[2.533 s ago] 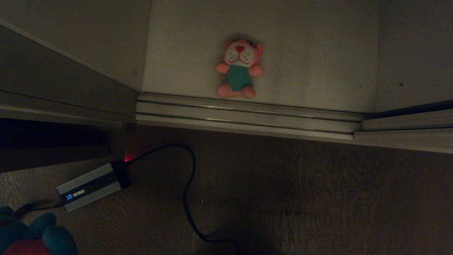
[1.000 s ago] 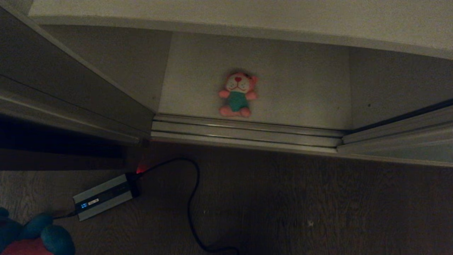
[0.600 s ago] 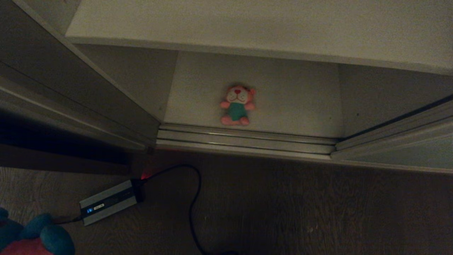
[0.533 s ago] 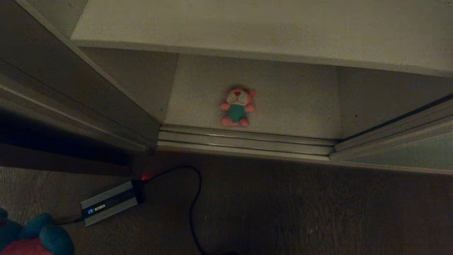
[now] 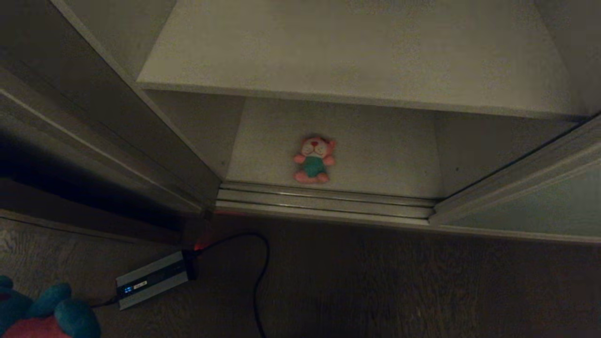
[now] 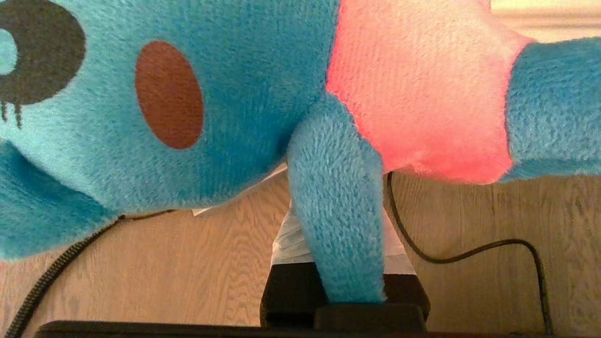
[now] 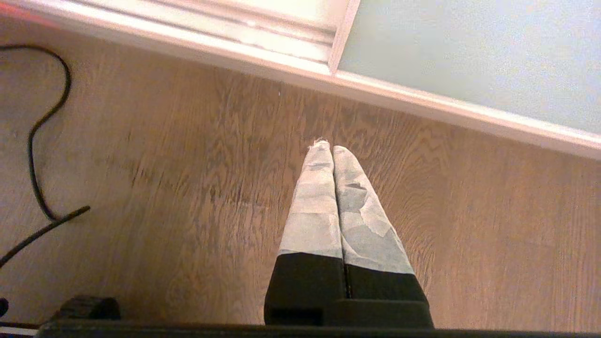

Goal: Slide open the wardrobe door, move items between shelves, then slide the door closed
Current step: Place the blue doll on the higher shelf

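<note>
A pink plush toy (image 5: 313,159) in a teal shirt lies face up on the bottom shelf (image 5: 385,145), close behind the floor track (image 5: 324,199). Above it runs a bare off-white upper shelf (image 5: 357,56). The sliding wardrobe door (image 5: 530,206) stands pushed to the right, and its grey-green panel (image 7: 469,56) also shows in the right wrist view. My left gripper (image 6: 339,220) is shut on a limb of the teal-blue toy (image 6: 235,94), which also peeks in at the head view's lower left corner (image 5: 47,314). My right gripper (image 7: 332,150) hangs shut and empty over the wood floor.
A grey power adapter (image 5: 152,279) with a black cable (image 5: 260,277) lies on the wood floor in front of the wardrobe's left side. A dark side panel (image 5: 94,122) borders the opening on the left.
The whole head view has shifted as the camera rose: the upper shelf has come into view and the pink toy looks smaller and lower. The toy itself has not moved.
</note>
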Controlling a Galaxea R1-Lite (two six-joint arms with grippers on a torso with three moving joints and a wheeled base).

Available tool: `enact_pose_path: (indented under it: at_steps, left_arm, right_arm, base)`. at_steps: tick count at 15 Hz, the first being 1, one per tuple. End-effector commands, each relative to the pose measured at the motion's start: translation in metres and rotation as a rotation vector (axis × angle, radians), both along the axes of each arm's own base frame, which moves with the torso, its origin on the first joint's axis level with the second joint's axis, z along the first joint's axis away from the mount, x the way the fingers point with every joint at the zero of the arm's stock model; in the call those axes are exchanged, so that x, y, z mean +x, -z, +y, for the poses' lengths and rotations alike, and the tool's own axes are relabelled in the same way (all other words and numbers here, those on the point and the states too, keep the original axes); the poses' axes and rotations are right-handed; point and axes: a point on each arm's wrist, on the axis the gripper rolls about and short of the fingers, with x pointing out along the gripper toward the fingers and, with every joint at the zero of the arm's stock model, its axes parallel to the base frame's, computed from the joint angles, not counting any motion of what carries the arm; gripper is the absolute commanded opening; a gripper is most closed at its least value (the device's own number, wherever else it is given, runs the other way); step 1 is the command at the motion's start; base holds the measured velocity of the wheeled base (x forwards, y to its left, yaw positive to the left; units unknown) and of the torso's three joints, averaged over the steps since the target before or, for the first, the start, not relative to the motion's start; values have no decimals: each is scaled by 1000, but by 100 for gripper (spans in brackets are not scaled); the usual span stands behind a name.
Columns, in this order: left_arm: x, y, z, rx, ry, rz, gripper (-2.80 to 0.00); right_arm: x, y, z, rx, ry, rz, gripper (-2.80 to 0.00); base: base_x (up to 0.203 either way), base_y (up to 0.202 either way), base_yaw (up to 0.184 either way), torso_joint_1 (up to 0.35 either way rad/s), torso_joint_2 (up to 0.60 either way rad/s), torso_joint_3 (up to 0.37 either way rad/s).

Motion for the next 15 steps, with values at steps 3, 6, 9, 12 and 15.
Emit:
enact_pose_path:
  at_steps: [3, 6, 9, 12, 15]
  left_arm:
    - [0, 0, 0, 3, 0, 5, -280]
    - [0, 0, 0, 1, 0, 5, -280]
    - [0, 0, 0, 1, 0, 5, -280]
    - [0, 0, 0, 1, 0, 5, -280]
    - [0, 0, 0, -2, 0, 2, -280]
  right_arm:
    - [0, 0, 0, -1, -1, -2, -280]
    - [0, 0, 0, -1, -1, -2, -280]
    - [0, 0, 0, -1, -1, -2, -280]
    - [0, 0, 0, -1, -1, -1, -280]
    - [0, 0, 0, -1, -1, -2, -280]
  base:
    - [0, 0, 0, 1, 3, 206]
    - [0, 0, 0, 0, 1, 200]
    - [0, 0, 0, 3, -1, 204]
    - [0, 0, 0, 1, 3, 205]
    - [0, 0, 0, -2, 4, 203]
